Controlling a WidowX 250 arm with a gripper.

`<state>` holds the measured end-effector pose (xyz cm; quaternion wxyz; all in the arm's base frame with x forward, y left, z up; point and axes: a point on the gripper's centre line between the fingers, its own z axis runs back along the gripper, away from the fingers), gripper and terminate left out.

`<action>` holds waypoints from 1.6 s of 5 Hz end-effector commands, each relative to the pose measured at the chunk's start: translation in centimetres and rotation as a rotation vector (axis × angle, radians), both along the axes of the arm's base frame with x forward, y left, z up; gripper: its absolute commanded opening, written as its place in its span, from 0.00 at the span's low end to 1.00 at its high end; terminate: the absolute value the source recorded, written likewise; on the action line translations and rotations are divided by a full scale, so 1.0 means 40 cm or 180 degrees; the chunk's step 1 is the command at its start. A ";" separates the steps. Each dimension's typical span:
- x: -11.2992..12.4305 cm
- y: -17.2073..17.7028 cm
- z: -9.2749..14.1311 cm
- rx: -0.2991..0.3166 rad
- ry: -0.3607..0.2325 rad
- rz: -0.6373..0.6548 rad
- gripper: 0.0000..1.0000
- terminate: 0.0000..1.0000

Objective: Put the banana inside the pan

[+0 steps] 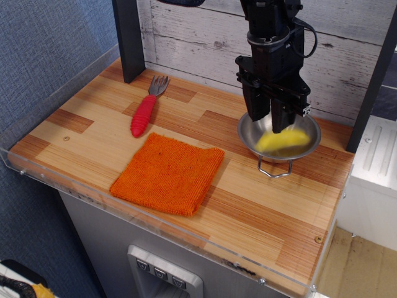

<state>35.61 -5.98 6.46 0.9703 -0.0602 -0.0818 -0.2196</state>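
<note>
Currently we record the banana (282, 139) inside the pan (308, 149). It shows as a blurred yellow shape lying across the bowl, so we cannot tell whether it rests on the metal or is just above it.

The end effector (275, 121) hangs directly over the pan, its two dark fingers (259, 115) pointing down and standing apart with a visible gap between them. Nothing is pinched between the fingers. The banana sits just below their tips and appears separate from them, though the blur keeps us from being certain about contact.

We note the pan stands toward the right rear of the wooden tabletop (260, 205), close to the whitewashed plank wall (198, 37). One wire loop handle (273, 169) points forward, toward the front edge. The second handle is hidden behind the arm.

Other items on the tabletop:
- An orange cloth (169, 173) lies flat near the front centre, well apart from the pan.
- A fork (147, 105) with a red ribbed handle lies behind the cloth, toward the left rear, tines pointing at the wall. It is near the cloth's back corner but not touching it.
- A dark upright post (129, 37) stands at the left rear corner, just beside the fork's tines.
</note>
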 end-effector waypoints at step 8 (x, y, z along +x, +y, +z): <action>-0.106 0.238 0.268 -0.0018 0.0038 0.0980 1.00 1.00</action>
